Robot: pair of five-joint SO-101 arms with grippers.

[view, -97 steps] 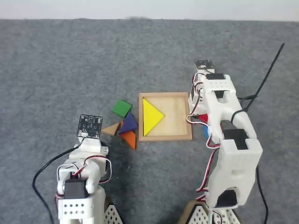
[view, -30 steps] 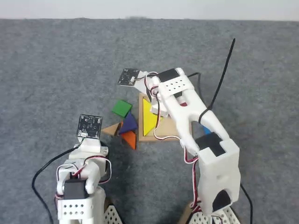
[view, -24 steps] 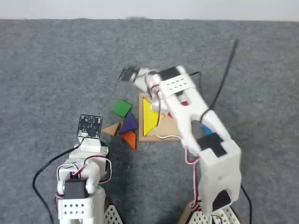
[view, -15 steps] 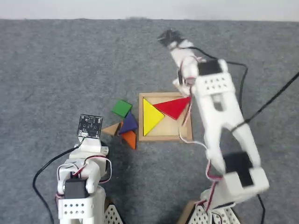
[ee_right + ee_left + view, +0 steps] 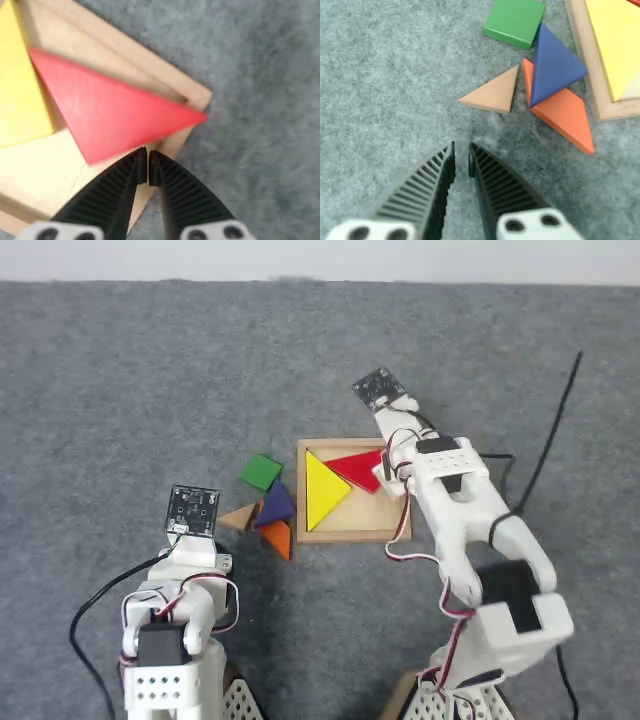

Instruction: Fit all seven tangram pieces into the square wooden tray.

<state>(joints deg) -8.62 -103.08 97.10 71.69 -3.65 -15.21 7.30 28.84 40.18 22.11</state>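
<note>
1. Since the red triangle point(image 5: 110, 120) appears to sit with one corner over the rim of the tray point(image 5: 150, 67), beside the yellow triangle point(image 5: 20, 90), it may be left unseated and later pieces blocked.
2. Right gripper point(image 5: 148, 152): jaws almost shut, nothing held, tips at the red edge. A nudge could be overdone and the piece tipped out.
3. Left gripper point(image 5: 461, 147): jaws nearly closed, empty, above carpet near the tan triangle point(image 5: 492, 92). The overlapping blue triangle point(image 5: 552, 65) and orange piece point(image 5: 562, 117) could be scattered.

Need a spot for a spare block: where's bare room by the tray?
Free: carpet beyond the tray's far rim; bare wood between red triangle and near rim. Crowded: left of tray, loose pieces cluster; right end effector at its right rim.
</note>
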